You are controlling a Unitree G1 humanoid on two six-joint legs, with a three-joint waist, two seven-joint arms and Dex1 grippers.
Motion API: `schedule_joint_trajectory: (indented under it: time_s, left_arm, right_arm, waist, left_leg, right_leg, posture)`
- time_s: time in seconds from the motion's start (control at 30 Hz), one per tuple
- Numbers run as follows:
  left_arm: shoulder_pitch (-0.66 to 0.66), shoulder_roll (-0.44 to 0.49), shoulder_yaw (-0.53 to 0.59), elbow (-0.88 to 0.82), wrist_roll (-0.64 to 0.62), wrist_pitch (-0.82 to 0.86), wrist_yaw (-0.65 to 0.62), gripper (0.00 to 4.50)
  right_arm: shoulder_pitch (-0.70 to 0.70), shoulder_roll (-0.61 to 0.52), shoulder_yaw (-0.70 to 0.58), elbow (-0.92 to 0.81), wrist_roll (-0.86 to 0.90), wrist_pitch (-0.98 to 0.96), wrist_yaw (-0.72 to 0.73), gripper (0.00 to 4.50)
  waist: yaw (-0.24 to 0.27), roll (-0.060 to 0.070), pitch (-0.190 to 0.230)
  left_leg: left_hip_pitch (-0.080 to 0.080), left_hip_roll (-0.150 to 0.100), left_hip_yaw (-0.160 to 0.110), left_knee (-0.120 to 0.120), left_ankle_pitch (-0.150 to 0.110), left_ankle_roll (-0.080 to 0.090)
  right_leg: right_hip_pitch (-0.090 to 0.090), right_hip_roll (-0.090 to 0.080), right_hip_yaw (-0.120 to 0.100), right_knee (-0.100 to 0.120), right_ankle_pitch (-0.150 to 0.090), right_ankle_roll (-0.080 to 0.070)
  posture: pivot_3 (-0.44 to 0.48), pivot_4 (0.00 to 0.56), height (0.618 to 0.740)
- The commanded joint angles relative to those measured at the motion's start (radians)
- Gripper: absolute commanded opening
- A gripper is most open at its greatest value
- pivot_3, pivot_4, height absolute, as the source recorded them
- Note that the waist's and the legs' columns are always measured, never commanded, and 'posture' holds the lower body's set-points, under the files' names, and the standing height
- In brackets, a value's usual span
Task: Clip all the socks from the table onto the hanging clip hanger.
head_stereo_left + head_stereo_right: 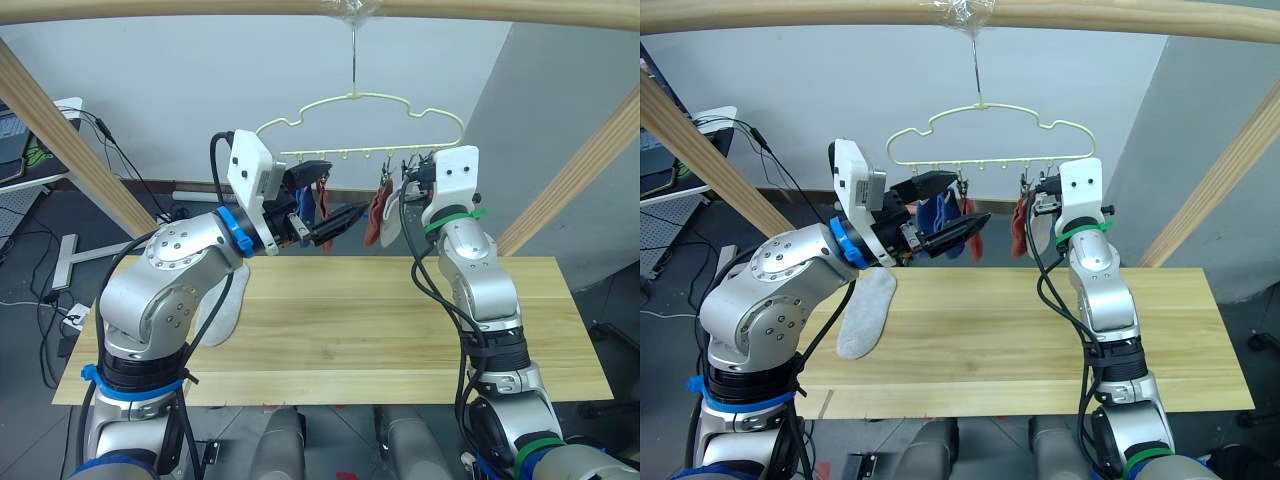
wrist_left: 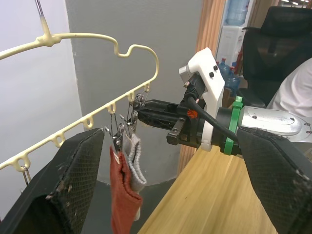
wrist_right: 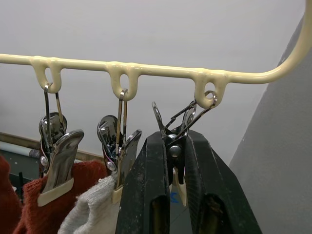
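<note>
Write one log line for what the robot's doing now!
right gripper: squeezing end clip | left gripper: open | grey sock: on table

Both grippers crowd the clip hanger [image 1: 985, 135] bar (slanted frame poles [image 1: 1210, 190] flank it), while the table [image 1: 990, 340] lies mostly open.

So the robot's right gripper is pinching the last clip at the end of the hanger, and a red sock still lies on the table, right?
Not quite: the sock on the table is a grey sock, as the right eye view shows. The right gripper does pinch the end clip of the clip hanger.
</note>
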Motion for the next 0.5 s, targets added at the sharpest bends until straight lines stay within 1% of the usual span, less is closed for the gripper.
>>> schedule_joint_trajectory:
  time_s: [0.03,0.3,0.37,0.43,0.5]
  left_arm:
    - [-0.005,0.001,0.006,-0.043,-0.016,-0.007,0.004,4.5]
    - [-0.005,-0.001,0.003,-0.041,-0.012,-0.01,0.004,4.5]
    - [-0.006,0.0,0.004,-0.042,-0.013,-0.008,0.005,4.5]
    - [-0.006,0.0,0.004,-0.041,-0.014,-0.008,0.004,4.5]
    - [-0.006,0.0,0.003,-0.041,-0.012,-0.009,0.004,4.5]
  right_arm:
    - [-0.015,0.001,-0.011,-0.035,0.008,-0.002,0.006,0.08]
    - [-0.011,0.002,-0.01,-0.037,0.007,0.005,0.008,0.08]
    - [-0.012,0.002,-0.009,-0.036,0.005,0.005,0.005,0.86]
    - [-0.012,0.001,-0.009,-0.035,0.002,0.006,0.003,1.53]
    - [-0.013,0.001,-0.008,-0.034,0.001,0.007,0.003,1.53]
  waist:
    - [0.0,0.0,0.0]
    - [0.0,0.0,0.0]
    - [0.0,0.0,0.0]
    - [0.0,0.0,0.0]
    - [0.0,0.0,0.0]
  left_leg:
    - [0.0,0.0,0.0,0.0,0.0,0.0]
    - [0.0,0.0,0.0,0.0,0.0,0.0]
    - [0.0,0.0,0.0,0.0,0.0,0.0]
    - [0.0,0.0,0.0,0.0,0.0,0.0]
    - [0.0,0.0,0.0,0.0,0.0,0.0]
  right_leg:
    - [0.0,0.0,0.0,0.0,0.0,0.0]
    - [0.0,0.0,0.0,0.0,0.0,0.0]
    - [0.0,0.0,0.0,0.0,0.0,0.0]
    - [0.0,0.0,0.0,0.0,0.0,0.0]
    - [0.0,0.0,0.0,0.0,0.0,0.0]
  posture:
    - [0.098,0.258,0.74]
    - [0.099,0.261,0.74]
    - [0.099,0.261,0.74]
    - [0.099,0.261,0.74]
    - [0.099,0.261,0.74]
